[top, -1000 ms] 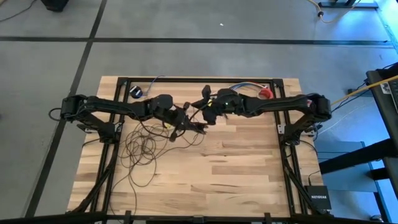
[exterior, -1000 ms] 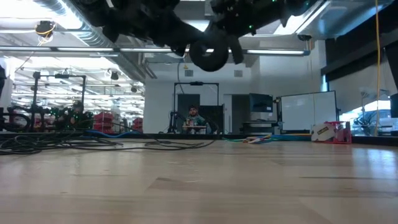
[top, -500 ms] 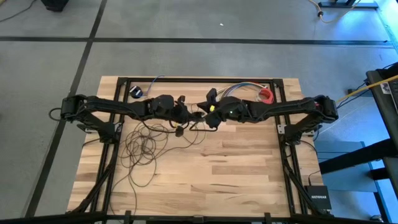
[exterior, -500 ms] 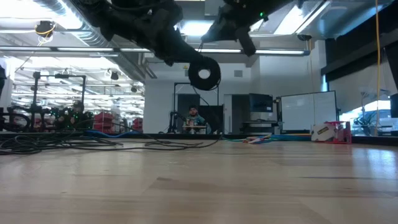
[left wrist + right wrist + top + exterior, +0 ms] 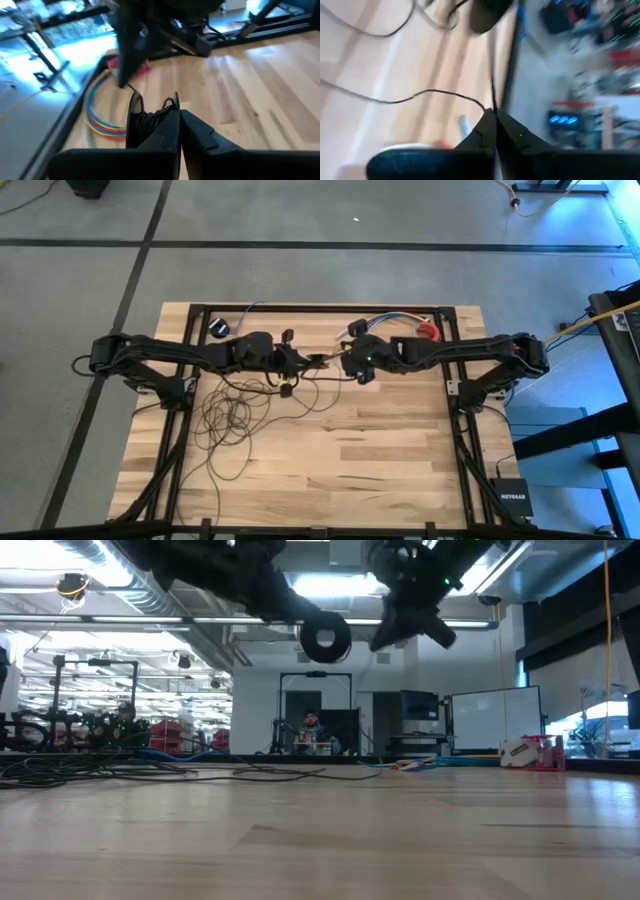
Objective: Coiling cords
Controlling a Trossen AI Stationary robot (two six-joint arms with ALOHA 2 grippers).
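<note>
— Wooden counter on a grey floor; what's hard to read here?

— Much of the wire. The cords lie in loose dark loops on the counter's left half, but where the strand rises toward the arms it gets too thin to follow. From table height it is a low tangle at the far left edge. The small black puck hangs in the air above the counter between the two arms.

— Room to move?

— The near and right parts of the counter are bare wood. A bundle of coloured wires and something red lie near the far edge, behind the right arm.

— And the arms?

— Both reach in level from the sides and nearly meet over the far middle. The left pincer is closed, with dark wire bunched at its tips in its wrist view. The right pincer is closed too, a thin strand running up to its tips.
</note>
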